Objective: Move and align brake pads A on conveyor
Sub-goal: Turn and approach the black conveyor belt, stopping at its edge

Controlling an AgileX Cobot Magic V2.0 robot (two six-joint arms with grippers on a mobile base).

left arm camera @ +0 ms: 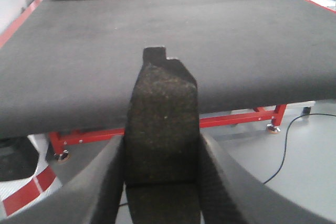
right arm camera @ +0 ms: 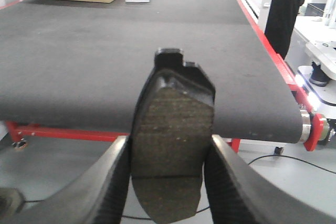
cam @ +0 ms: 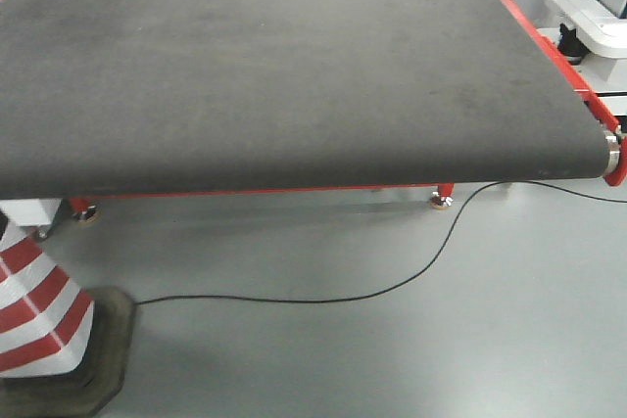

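Pads held at conveyor (cam: 294, 66) end.
Left pincer (left arm camera: 161, 142) clamps a brake pad (left arm camera: 161, 103); right pincer (right arm camera: 169, 148) clamps a second brake pad (right arm camera: 176, 114).

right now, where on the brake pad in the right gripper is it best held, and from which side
As it is held: across its narrow width, near the middle. The right gripper comes from one short end, fingers on the brake pad's two long edges, leaving the notched far end free for setting down.
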